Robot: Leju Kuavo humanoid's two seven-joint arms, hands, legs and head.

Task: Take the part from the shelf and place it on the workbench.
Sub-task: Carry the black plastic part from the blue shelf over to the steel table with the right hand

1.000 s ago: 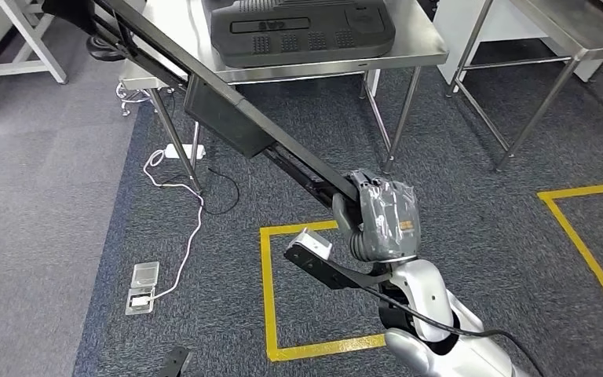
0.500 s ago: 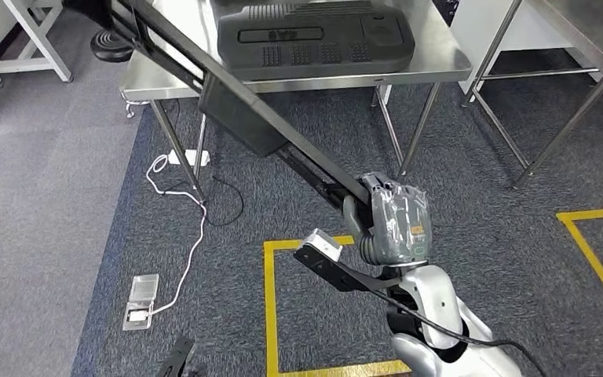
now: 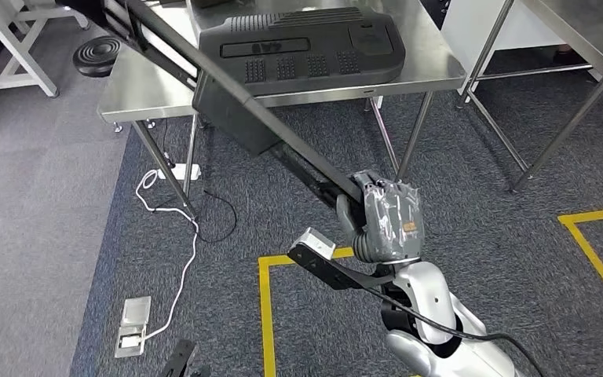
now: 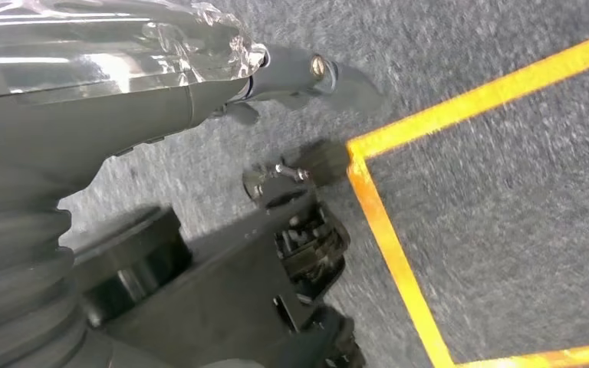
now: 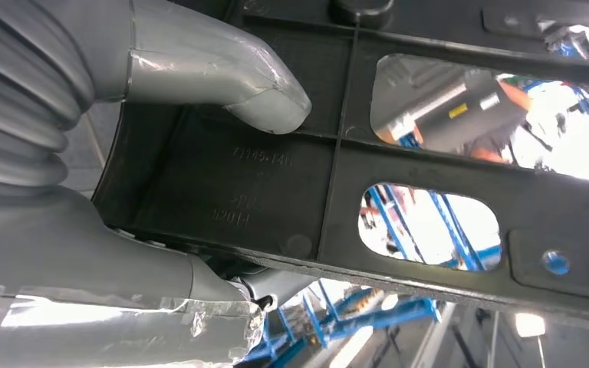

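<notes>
- In the head view, the right hand (image 3: 383,220) grips the low end of a long black part (image 3: 228,86), which slants up and away over the near left corner of a steel workbench (image 3: 440,59); a dark panel hangs from the part's middle, just beside the workbench's near edge; a wide black moulded cover (image 3: 302,43) lies on the workbench top, leaving bare steel along the left side and the right rim; grey carpet (image 3: 47,212) lies open to the left, crossed by a white cable (image 3: 180,259); yellow floor tape (image 3: 265,314) runs below the hand, and a second steel table (image 3: 573,23) stands to the right, well apart.
- In the left wrist view, the left hand (image 4: 123,84) hangs over carpet beside a corner of yellow tape; one finger juts out straight with nothing in it; I cannot tell how the others lie.
- In the right wrist view, the thumb (image 5: 222,84) presses the part's ribbed black face, near its cut-out windows; fingers clamp its edge from the other side.
</notes>
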